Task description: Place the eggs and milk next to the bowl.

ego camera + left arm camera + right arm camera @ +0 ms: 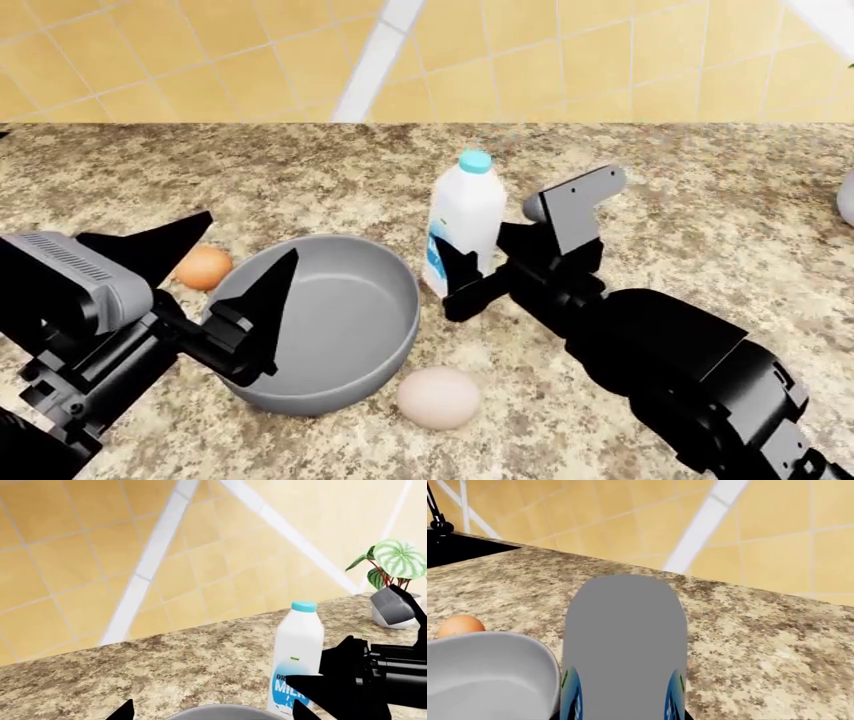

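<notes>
Gripping the milk (466, 222) near its base, centre of the head frame: right gripper (470, 277), black fingers pressed against the jug's lower sides, jug upright on the speckled counter (694, 180). Fills the middle of the right wrist frame as a blank grey back (624, 645), blue label edges showing at either side, bottom cut off by the frame edge; black fingertips visible there on either side. Blocks part of the label in the head frame too; in the left wrist frame the label (291, 687) is half covered by the right arm's black links.

Spread wide at lower left of the head frame: left gripper (220, 280), dark pointed fingers (268, 300) on either side of the bowl's near-left rim, holding nothing; contact with the rim hard to judge. Shows only as two black tips at the bottom edge of the left wrist frame.

Sits just beside the jug, to its left in the head frame: the bowl (367, 345), grey, partly hidden by the left fingers. Peeks out behind the bowl's upper-left rim: orange-brown egg (206, 268), partly masked by a finger. Lies just below the bowl at bottom centre: pale egg (438, 397). Appears at far right of the left wrist frame: potted plant (395, 562), pot half hidden.
</notes>
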